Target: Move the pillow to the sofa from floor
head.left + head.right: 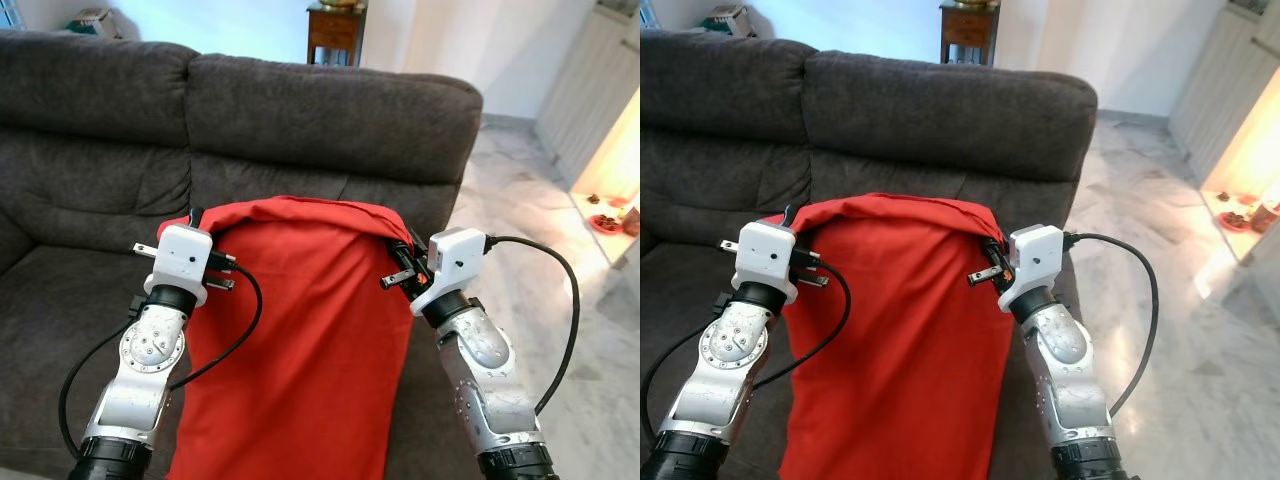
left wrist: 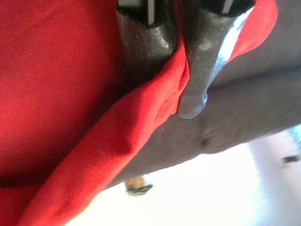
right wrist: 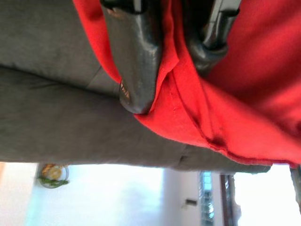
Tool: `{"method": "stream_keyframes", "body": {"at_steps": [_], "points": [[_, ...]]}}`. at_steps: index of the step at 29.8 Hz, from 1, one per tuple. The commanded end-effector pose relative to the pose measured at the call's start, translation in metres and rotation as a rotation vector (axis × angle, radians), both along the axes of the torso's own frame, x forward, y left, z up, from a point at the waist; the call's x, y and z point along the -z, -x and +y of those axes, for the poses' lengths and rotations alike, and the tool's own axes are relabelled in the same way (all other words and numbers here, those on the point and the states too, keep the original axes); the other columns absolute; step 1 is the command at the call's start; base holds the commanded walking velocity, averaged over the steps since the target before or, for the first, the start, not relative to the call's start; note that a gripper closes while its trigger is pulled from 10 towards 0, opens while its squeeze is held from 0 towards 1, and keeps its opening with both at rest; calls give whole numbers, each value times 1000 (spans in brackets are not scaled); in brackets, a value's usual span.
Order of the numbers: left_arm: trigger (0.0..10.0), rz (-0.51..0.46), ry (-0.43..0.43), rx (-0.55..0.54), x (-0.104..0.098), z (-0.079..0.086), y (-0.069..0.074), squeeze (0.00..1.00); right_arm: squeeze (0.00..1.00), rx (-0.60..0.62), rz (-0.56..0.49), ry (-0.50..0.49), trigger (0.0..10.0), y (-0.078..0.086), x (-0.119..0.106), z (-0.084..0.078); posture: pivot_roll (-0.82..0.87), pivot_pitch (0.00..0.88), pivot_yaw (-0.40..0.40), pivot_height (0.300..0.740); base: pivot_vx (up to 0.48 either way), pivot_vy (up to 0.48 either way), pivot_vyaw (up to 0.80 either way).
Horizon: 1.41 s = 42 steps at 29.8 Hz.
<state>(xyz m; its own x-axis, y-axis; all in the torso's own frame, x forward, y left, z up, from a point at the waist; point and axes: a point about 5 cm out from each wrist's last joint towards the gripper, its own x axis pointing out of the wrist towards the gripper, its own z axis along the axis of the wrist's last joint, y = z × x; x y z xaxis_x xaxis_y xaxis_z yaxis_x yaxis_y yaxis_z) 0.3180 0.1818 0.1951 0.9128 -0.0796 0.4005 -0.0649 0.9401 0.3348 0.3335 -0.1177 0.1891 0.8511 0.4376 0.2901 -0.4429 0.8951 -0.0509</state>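
Both claws, left claw (image 1: 205,262) and right claw (image 1: 400,268), clamping red pillow's (image 1: 300,340) top corners, sofa (image 1: 330,120) behind.

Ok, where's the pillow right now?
The pillow hangs in front of the sofa, centre of the head views, pinched at its top corners by the left hand and right hand.
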Motion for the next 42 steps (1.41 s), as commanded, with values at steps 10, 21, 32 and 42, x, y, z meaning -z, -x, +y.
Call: {"method": "stream_keyframes", "body": {"at_steps": [10,21,32,42], "points": [[10000,22,-4,-20,4,5,2,0,0,-29,-47,1,10000,-6,-12,10,101,89,-50,740,0,0,0],[10000,29,-32,-21,1,8,0,0,0,-22,-14,9,10000,-13,-9,22,104,89,-49,740,0,0,0],[10000,47,-77,-24,-3,11,-8,0,0,42,50,36,10000,-31,-8,30,116,91,-54,740,0,0,0],[10000,119,-131,-28,4,19,-11,0,0,239,137,6,10000,-44,0,5,115,97,-56,740,0,0,0]]}}
